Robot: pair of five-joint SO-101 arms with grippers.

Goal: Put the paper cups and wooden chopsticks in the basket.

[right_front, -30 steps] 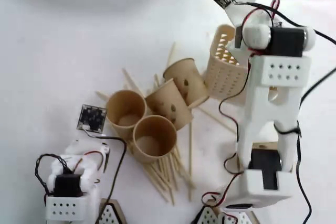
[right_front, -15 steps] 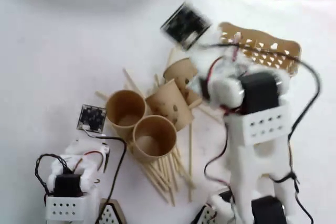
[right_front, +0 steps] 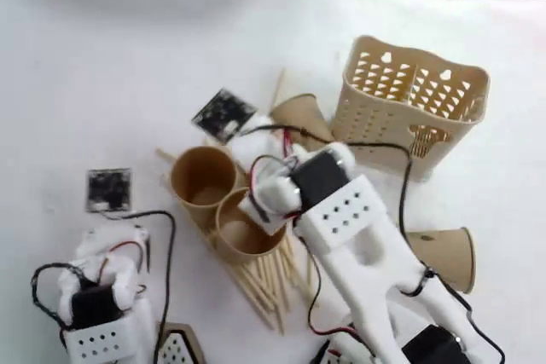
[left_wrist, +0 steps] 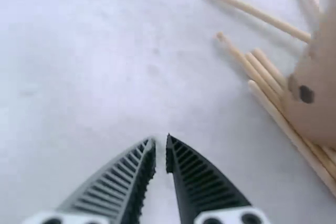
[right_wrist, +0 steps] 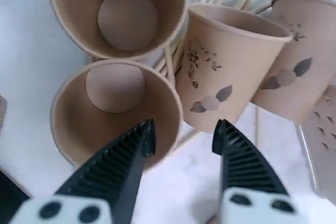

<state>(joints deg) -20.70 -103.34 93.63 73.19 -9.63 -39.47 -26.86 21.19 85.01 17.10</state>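
Note:
The perforated beige basket (right_front: 409, 100) stands upright at the back right. Two paper cups stand open-side up, one (right_front: 203, 175) behind the other (right_front: 243, 226), on a pile of wooden chopsticks (right_front: 269, 283). Another cup (right_front: 303, 112) lies by the basket, and one (right_front: 444, 255) lies alone at the right. My right gripper (right_wrist: 184, 132) hangs open above the rim of the nearer upright cup (right_wrist: 113, 111), beside a tilted printed cup (right_wrist: 226, 61). My left gripper (left_wrist: 160, 142) is shut, low over bare table, with chopsticks (left_wrist: 262, 72) and a cup (left_wrist: 315, 98) off to one side.
The right arm (right_front: 341, 219) stretches over the middle of the pile and hides part of it. The left arm's base (right_front: 94, 313) sits at the front left. White table (right_front: 102, 66) lies open at the left and back.
The right arm has swung away from the basket to above the cups. The basket still stands upright. A cup still lies at the right. The left arm has shifted slightly left.

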